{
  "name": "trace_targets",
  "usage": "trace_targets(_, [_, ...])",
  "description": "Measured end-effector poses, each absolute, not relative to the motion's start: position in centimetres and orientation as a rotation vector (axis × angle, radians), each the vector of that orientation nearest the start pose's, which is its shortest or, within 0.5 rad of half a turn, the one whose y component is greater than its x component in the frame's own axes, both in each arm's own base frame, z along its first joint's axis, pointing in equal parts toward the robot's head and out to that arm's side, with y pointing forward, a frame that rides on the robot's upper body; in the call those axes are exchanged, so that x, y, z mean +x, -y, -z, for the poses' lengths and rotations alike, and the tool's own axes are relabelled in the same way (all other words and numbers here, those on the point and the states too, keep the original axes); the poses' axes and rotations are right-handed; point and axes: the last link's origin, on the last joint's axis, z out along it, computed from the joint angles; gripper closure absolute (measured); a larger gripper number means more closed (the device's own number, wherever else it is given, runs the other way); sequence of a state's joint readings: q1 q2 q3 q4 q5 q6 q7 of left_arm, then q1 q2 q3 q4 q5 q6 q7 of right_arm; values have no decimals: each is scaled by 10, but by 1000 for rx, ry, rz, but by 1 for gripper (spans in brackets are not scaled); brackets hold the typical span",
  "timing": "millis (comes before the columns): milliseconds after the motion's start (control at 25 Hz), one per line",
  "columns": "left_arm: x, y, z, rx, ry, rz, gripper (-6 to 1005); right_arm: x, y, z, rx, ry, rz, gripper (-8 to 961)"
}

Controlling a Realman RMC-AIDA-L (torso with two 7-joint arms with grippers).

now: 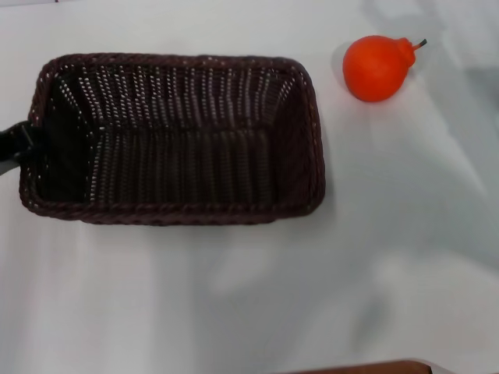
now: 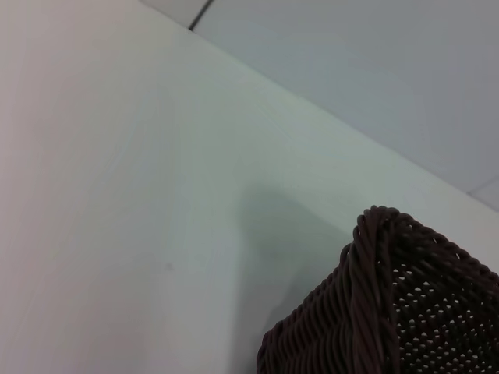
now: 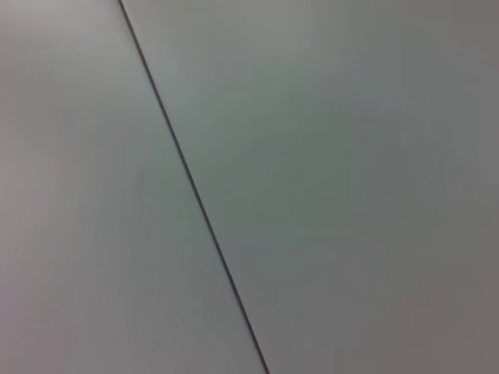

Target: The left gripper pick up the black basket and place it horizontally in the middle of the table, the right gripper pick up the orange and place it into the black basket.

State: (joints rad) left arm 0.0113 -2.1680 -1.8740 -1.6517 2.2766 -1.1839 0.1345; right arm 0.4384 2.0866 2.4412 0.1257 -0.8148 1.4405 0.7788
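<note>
- Head view: basket (image 1: 175, 139) sits lengthwise about mid-table (image 1: 249, 296), empty.
- Left gripper (image 1: 14, 148) is touching its left rim; can't tell if it's clamped or let go.
- Orange (image 1: 378, 68) is further back right, well apart. Looks like placing's wrapping up, so the right gripper's next.

No readable text, label or number anywhere.

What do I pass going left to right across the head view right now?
left gripper at the basket's left end → black basket lying lengthwise on the table → orange, apart from the basket, toward the far right. The right gripper is not in view.
</note>
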Motion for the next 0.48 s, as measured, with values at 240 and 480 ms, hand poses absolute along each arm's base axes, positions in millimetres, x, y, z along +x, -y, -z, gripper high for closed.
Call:
trace_targets(240, [-261,-283,-54,-1803,1721,479,837,320,-319,-32,-691,1538,1223,120])
trace_targets(480, [-266,-280,-69,-1803,1696,515,715,325,-310,-28,-725,1529,1219,125])
